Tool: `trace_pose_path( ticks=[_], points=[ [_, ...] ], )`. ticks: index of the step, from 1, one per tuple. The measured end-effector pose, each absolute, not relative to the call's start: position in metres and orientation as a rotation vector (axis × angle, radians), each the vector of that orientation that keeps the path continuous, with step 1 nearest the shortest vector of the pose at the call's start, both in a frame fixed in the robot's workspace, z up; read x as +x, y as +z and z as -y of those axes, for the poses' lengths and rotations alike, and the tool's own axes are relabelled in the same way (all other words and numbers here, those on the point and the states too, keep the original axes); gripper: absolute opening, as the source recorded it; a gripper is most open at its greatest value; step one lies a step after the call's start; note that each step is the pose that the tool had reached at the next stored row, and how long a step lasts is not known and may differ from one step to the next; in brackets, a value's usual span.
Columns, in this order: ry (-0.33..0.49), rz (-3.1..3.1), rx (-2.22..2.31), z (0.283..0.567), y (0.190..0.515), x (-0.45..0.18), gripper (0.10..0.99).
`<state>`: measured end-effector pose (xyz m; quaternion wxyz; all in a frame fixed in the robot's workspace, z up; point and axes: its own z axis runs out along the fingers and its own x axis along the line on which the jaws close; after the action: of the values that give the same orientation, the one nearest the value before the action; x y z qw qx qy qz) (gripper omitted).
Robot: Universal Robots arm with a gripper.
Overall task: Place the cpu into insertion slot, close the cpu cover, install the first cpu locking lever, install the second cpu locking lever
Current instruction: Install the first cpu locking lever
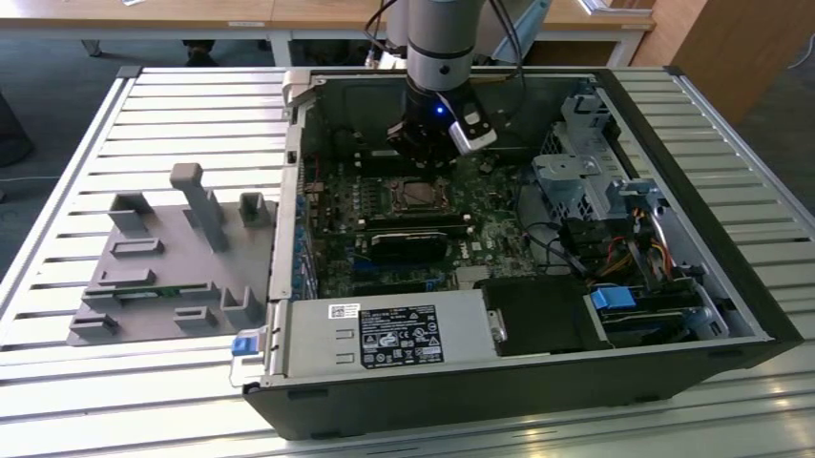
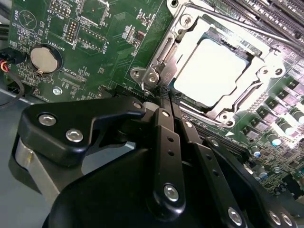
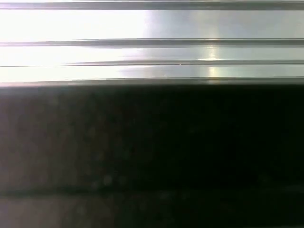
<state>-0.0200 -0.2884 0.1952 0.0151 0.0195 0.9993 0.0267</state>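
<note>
One slatted metal tabletop (image 1: 76, 143) carries one open computer case (image 1: 713, 277); one cpu (image 2: 209, 71) sits socketed; jaws apparently closed, empty.

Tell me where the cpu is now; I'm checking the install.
The cpu sits in the insertion slot with the cpu cover framing it on the green motherboard, just beyond the gripper in the second wrist view.
</note>
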Motion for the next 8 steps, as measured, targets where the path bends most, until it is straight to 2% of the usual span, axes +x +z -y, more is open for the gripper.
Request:
trace_pose_path(
  ticks=[8],
  points=[
    [0.094, -3.109, 0.061, 0.2882, 0.202, -0.0199, 0.153]
  ],
)
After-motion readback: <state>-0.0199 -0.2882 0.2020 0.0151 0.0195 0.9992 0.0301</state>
